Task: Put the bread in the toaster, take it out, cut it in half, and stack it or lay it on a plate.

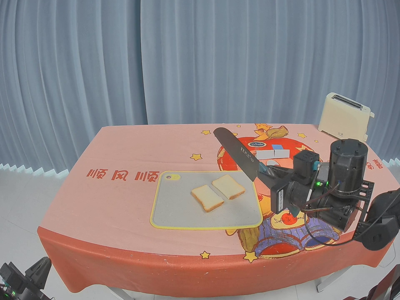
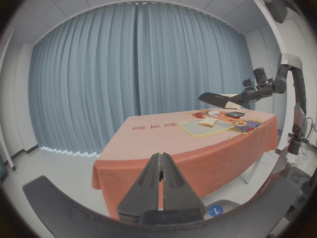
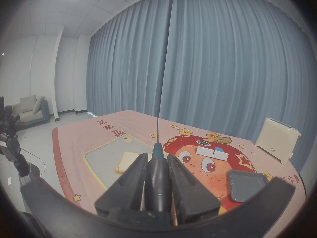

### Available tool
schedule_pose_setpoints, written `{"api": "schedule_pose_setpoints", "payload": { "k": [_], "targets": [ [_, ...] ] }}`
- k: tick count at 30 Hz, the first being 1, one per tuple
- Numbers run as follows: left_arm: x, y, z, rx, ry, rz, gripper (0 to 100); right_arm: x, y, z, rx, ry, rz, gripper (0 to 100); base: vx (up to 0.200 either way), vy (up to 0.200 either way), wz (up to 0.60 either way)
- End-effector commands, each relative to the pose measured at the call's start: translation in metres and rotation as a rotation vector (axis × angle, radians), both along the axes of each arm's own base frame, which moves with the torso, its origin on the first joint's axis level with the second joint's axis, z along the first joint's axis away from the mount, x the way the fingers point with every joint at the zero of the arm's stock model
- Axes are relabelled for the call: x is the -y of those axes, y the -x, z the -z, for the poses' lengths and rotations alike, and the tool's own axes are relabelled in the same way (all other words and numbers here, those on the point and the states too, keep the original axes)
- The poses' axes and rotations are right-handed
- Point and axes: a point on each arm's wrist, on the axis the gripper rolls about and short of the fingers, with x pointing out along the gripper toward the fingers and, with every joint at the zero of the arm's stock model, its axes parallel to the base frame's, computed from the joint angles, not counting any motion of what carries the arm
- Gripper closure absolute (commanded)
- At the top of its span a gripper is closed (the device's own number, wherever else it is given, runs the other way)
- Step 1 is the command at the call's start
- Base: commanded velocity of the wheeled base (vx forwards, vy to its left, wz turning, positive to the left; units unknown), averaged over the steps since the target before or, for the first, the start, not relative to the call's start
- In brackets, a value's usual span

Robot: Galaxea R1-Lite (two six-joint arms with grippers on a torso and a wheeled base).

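Two bread halves (image 1: 207, 197) (image 1: 228, 186) lie side by side on the grey, yellow-rimmed cutting board (image 1: 179, 209). My right gripper (image 1: 271, 172) is shut on the handle of a black knife (image 1: 237, 151), held in the air just right of the board with the blade pointing up and back-left. In the right wrist view the blade (image 3: 158, 123) shows edge-on in the middle. The cream toaster (image 1: 345, 116) stands at the back right corner. A dark square plate (image 3: 246, 184) sits on the table's right side. My left gripper (image 2: 161, 156) is shut and empty, low beside the table's front left.
A white and blue block (image 1: 273, 153) lies on the tablecloth behind the right arm. The left third of the table (image 1: 112, 196) is bare cloth. Blue curtains hang behind the table.
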Motion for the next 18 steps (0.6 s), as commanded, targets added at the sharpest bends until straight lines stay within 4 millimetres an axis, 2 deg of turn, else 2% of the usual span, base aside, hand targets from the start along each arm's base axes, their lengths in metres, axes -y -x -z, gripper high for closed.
{"api": "schedule_pose_setpoints", "payload": {
  "k": [1, 3, 7, 12, 18],
  "targets": [
    [-0.003, 0.024, 0.018, 0.143, 0.019, -0.184, 100, 0.015, 0.018, 0.010, 0.001, 0.000, -0.004, 100, 0.000, 0.000, 0.00],
    [-0.005, 0.023, 0.018, 0.144, 0.054, -0.243, 100, 0.017, 0.018, 0.010, -0.001, -0.002, 0.002, 100, 0.000, 0.000, 0.00],
    [-0.004, 0.023, 0.019, 0.143, 0.060, -0.228, 100, 0.021, 0.023, 0.012, -0.008, 0.002, -0.003, 100, 0.000, 0.000, 0.00],
    [-0.004, 0.023, 0.019, 0.144, 0.068, -0.225, 100, 0.021, 0.029, 0.004, 0.016, -0.017, -0.012, 100, 0.000, 0.000, 0.00],
    [-0.004, 0.023, 0.019, 0.144, 0.068, -0.225, 100, 0.015, 0.036, 0.001, 0.025, -0.025, -0.039, 100, 0.000, 0.000, 0.00]
  ]
}}
